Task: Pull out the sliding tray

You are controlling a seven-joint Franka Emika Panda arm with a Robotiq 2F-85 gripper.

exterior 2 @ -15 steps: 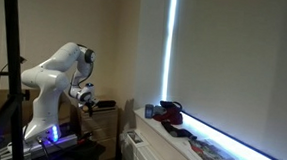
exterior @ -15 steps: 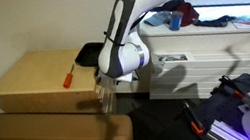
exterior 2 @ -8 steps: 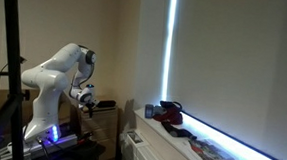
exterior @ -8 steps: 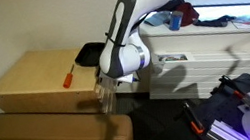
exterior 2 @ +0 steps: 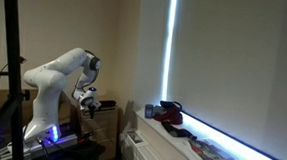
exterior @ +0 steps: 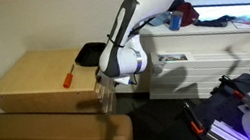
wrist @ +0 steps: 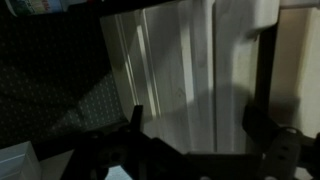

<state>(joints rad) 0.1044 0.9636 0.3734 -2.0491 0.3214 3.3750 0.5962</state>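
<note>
Your tool (exterior: 106,95) hangs at the near right corner of the tan wood cabinet (exterior: 27,88), just below its top edge. In the wrist view the tool (wrist: 197,125) is spread wide. One dark finger (wrist: 135,118) stands left and the other right, with pale wood between them. That pale strip with long straight edges looks like the sliding tray (wrist: 180,70). The view is too dim to separate it cleanly from the cabinet front, or to tell whether the fingers touch it.

There is print on the papers (exterior: 249,22) on the white ledge (exterior: 203,49), and it is too small to read.

On the cabinet's top surface an orange stick-like object (exterior: 67,77) lies to the left of the tool, and a black tray (exterior: 88,54) sits by the far edge. A brown cushion back (exterior: 45,138) crowds the cabinet's near side. The open room is the dark gap between the cabinet and the white ledge. Cables and blue-lit gear (exterior: 248,111) lie farther right.
</note>
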